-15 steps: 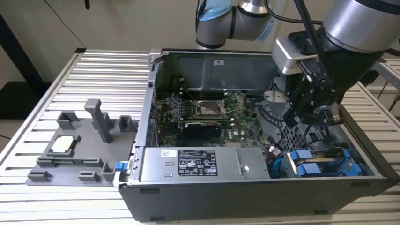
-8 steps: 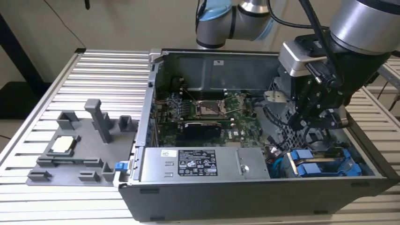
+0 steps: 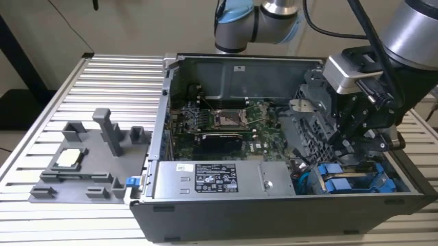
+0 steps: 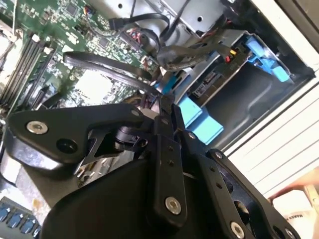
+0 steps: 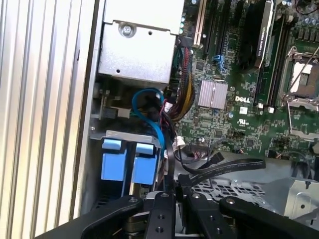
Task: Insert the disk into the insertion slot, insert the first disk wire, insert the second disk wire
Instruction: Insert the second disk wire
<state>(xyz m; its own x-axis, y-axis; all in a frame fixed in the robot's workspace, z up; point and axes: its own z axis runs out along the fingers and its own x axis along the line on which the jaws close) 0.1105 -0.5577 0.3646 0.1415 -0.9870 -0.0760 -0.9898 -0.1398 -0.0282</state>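
Exterior view: the gripper (image 3: 366,141) hangs inside the case (image 3: 274,215) above the blue-framed disk (image 3: 349,180), already seated low at that view's right.

Second wrist view: its fingers (image 4: 162,117) pinch a black wire (image 4: 104,62) near the disk's connectors.

First wrist view: label print is too small to read.

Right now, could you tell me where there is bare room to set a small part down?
The ribbed table is bare in front of the grey fixture tray, and behind the tray. Inside the case it is crowded: the claw hangs above the blue disk carriers, among black cables.
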